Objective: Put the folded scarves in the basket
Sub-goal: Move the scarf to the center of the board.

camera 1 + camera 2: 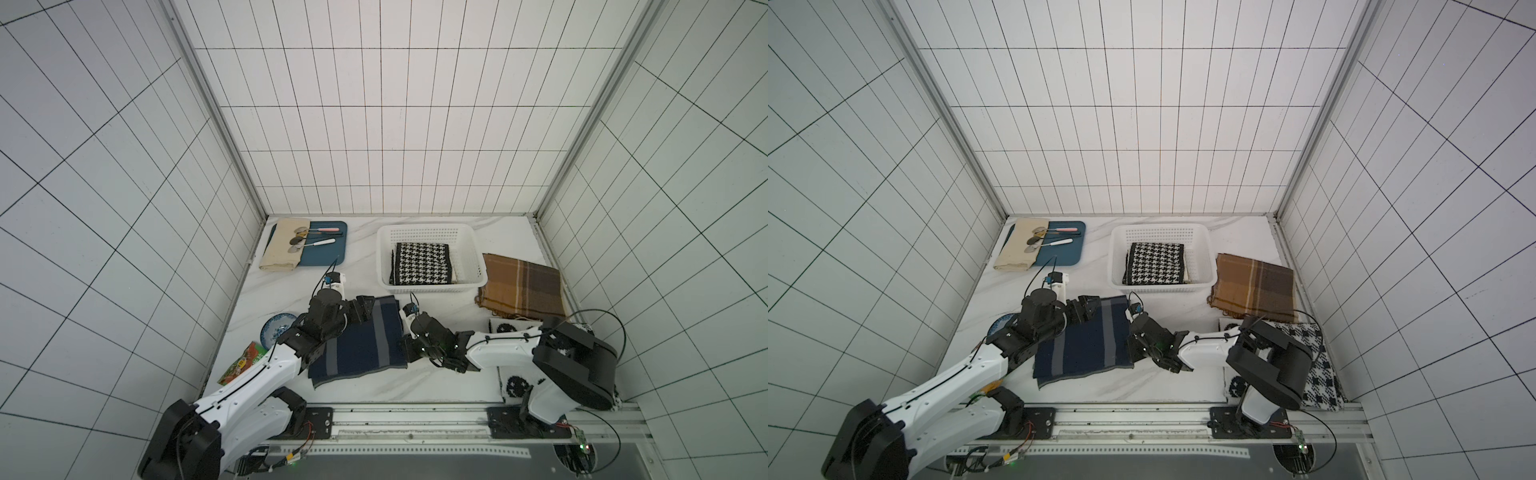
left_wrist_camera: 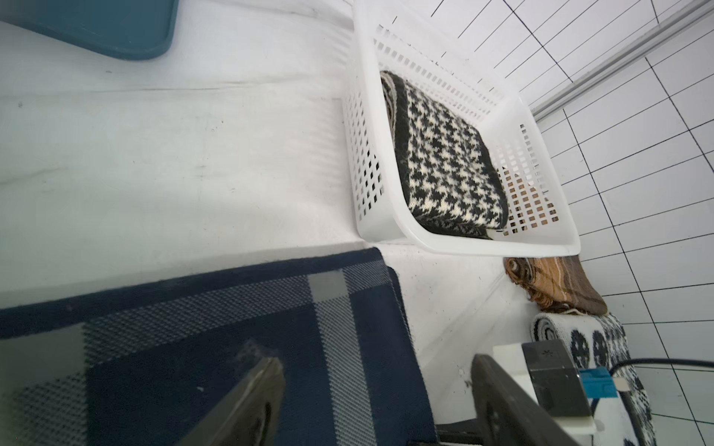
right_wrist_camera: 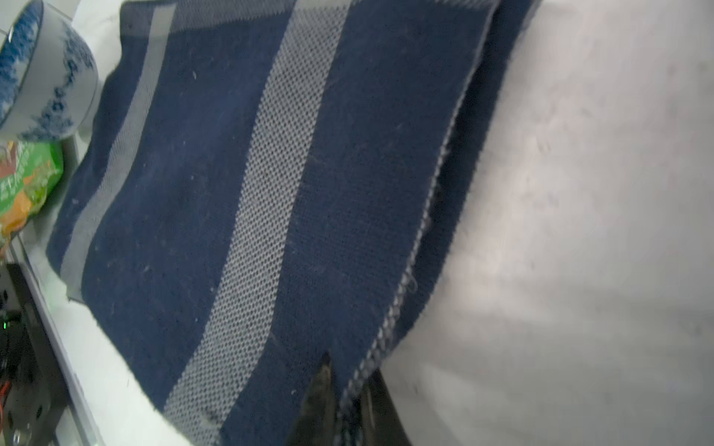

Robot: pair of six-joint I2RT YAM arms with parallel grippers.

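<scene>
Right arm lies low, reaching sideways over the tabletop (image 1: 415, 382). Right hand (image 3: 349, 386) is pinched closed on the right edge of the navy folded scarf (image 1: 365, 345). The scarf lies flat on the tabletop, outside the basket and nearer than it. Left arm stretches forward over the scarf's left side, left hand (image 1: 366, 306) with jaws apart at its far edge. Green snack packet (image 1: 243, 361) has unreadable print. Farther back, the basket (image 1: 428, 228) holds a houndstooth scarf (image 1: 422, 264).
</scene>
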